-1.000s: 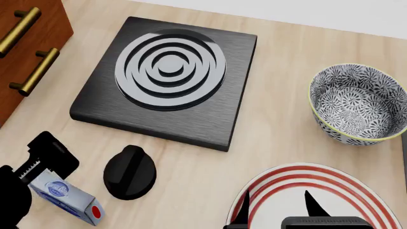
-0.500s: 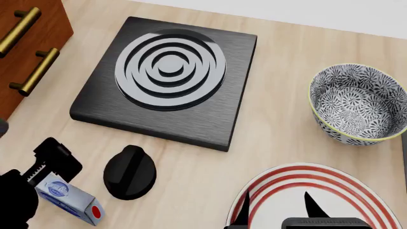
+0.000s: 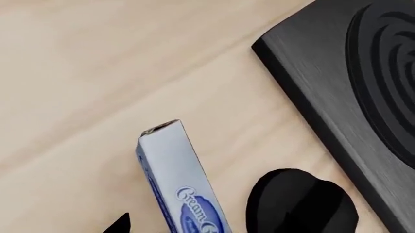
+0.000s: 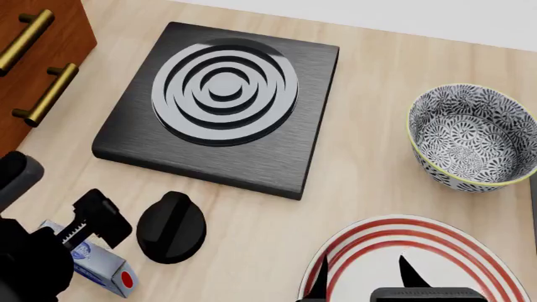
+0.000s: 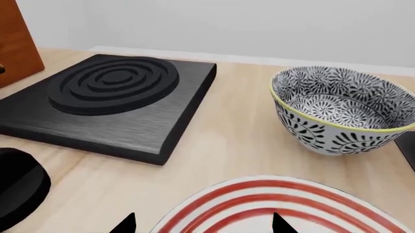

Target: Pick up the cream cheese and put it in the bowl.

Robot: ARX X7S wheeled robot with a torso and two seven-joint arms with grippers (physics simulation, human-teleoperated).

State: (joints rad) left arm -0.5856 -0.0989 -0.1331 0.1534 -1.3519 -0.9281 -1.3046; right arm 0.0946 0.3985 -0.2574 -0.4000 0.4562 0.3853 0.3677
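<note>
1. My left arm sits at the lower left corner of the head view, a dark bulk reaching forward over the table [image 4: 369, 189], with the left claw [image 4: 88, 229] angled down toward the cream cheese [image 4: 100, 267].
2. The cream cheese lies flat on the table just left of the black knob [image 4: 171, 227], its red end panel facing the near edge. One black finger [image 4: 102, 217] stands over the box's middle; whether it touches the box I cannot tell.
3. In the left wrist view the box [image 3: 180, 182] runs lengthwise out from under the camera, with a fingertip [image 3: 118, 224] showing on each side of it. I cannot tell how far this claw is open or whether it has any grip on the box.
4. The right claw [image 4: 363, 277] hangs low over the red-ringed plate [image 4: 470, 251] at the bottom of the head view. Its two pointed fingertips [image 5: 123, 224] stand well apart with nothing between them.
5. The bowl [image 4: 471, 138] stands upright at the right side of the table, beyond the plate and right of the black burner block [image 4: 220, 104].
6. A wooden drawer front [image 4: 38, 56] with brass handles fills the upper left corner.
</note>
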